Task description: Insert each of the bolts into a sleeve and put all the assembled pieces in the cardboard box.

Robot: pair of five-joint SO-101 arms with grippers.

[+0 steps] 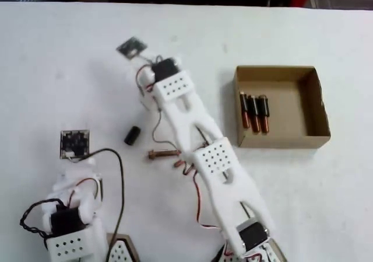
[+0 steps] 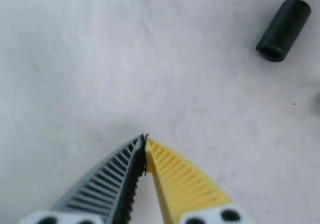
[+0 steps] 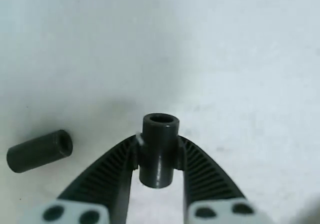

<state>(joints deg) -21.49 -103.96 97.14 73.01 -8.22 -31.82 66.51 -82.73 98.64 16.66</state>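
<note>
White table (image 1: 58, 69) carries both arms and all the parts. From above, the right arm (image 1: 215, 157) covers its own fingers, and it also cuts off one end of a copper bolt (image 1: 164, 153) lying against its side. A smaller copper piece (image 1: 178, 164) at the arm's edge is perhaps a second bolt, but most of it is hidden.

The right gripper (image 3: 159, 145) pinches a black held sleeve (image 3: 160, 156) by its sides, with the open end showing past the fingertips. A loose sleeve (image 3: 40, 150) lies on its side near this gripper, not touching it.

The left gripper (image 2: 145, 144) has its grey and yellow fingers pressed together at the tips, just over the table. The loose sleeve lies beyond these tips, well apart.

The cardboard box (image 1: 291, 98) sits on the far side of the right arm from its gripper. Three assembled pieces (image 1: 254, 113) lie side by side inside, along the wall nearest that arm.
</note>
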